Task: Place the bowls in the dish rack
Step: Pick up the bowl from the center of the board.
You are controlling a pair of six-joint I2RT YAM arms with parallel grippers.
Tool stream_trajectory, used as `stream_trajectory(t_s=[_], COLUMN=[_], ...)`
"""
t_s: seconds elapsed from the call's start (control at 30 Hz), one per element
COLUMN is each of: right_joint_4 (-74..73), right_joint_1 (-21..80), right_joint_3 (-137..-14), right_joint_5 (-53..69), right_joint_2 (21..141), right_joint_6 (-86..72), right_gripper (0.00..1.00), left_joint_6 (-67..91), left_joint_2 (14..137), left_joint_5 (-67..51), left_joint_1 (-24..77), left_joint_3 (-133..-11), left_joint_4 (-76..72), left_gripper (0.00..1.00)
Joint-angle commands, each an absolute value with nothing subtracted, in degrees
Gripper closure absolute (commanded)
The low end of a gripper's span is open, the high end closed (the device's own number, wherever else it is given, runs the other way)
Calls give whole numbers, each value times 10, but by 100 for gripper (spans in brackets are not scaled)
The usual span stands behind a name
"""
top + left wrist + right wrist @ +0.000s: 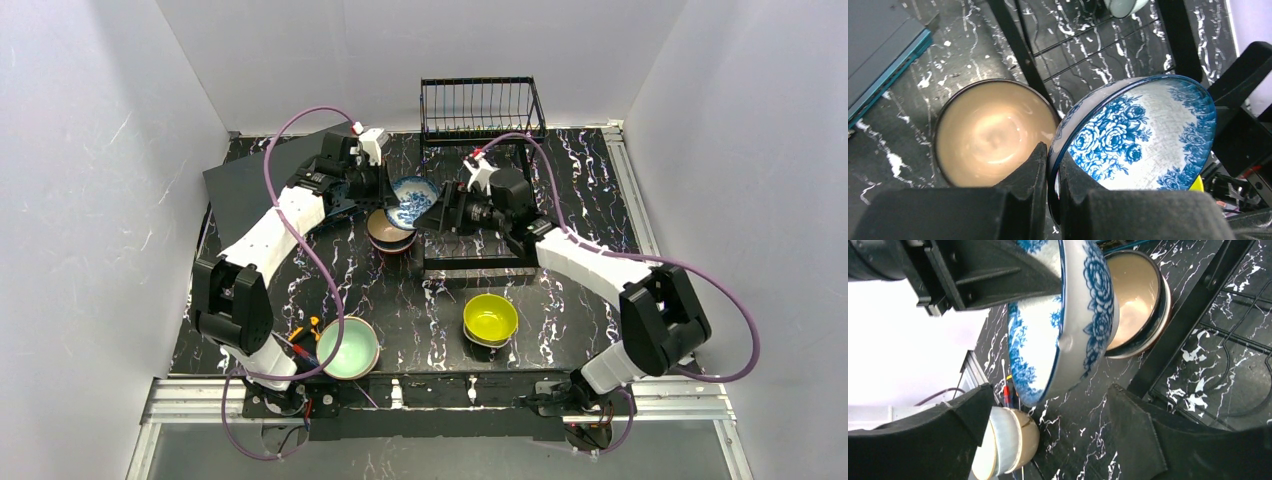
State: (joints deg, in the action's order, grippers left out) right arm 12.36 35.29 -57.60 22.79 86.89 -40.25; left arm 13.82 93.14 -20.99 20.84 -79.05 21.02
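Note:
My left gripper (390, 190) is shut on the rim of the blue-and-white patterned bowl (414, 199) and holds it tilted above the table; the pinch shows in the left wrist view (1053, 167), with the bowl (1143, 132) to its right. My right gripper (433, 215) is open, its fingers either side of the bowl's lower edge (1063, 325) without touching it. A pinkish beige bowl (390, 230) tops a stack just below. The yellow bowl (490, 317) and the mint-green bowl (348, 347) sit near the front. The dish rack's basket (482, 110) stands at the back.
The rack's black frame base (478, 262) lies flat on the table under my right arm. A dark grey flat box (250, 180) lies at the back left. White walls close in three sides. Red and yellow hand tools lie by the mint-green bowl.

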Motion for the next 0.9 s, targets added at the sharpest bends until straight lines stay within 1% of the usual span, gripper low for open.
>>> stream_trajectory(t_s=[0.0, 0.03, 0.07, 0.27, 0.43, 0.6, 0.87], right_joint_4=[193, 204, 216, 274, 303, 348, 486], right_joint_1=[339, 338, 336, 330, 328, 328, 329], right_joint_3=[-537, -526, -515, -465, -437, -416, -404], right_joint_5=[261, 263, 265, 282, 294, 291, 316], right_joint_2=[818, 807, 796, 738, 716, 714, 747], right_joint_6=[-401, -403, -406, -422, -438, -467, -543], right_gripper=[5, 2, 1, 1, 1, 1, 1], left_joint_6=[162, 165, 169, 184, 196, 208, 222], left_joint_2=[894, 891, 887, 863, 844, 837, 852], left_joint_5=[-293, -302, -316, -380, -421, -459, -488], left_joint_1=[211, 211, 211, 212, 212, 211, 211], left_joint_3=[-776, -772, -768, -744, -721, -707, -713], left_joint_4=[148, 140, 131, 76, 27, -17, -29], left_gripper=[100, 100, 100, 100, 100, 100, 100])
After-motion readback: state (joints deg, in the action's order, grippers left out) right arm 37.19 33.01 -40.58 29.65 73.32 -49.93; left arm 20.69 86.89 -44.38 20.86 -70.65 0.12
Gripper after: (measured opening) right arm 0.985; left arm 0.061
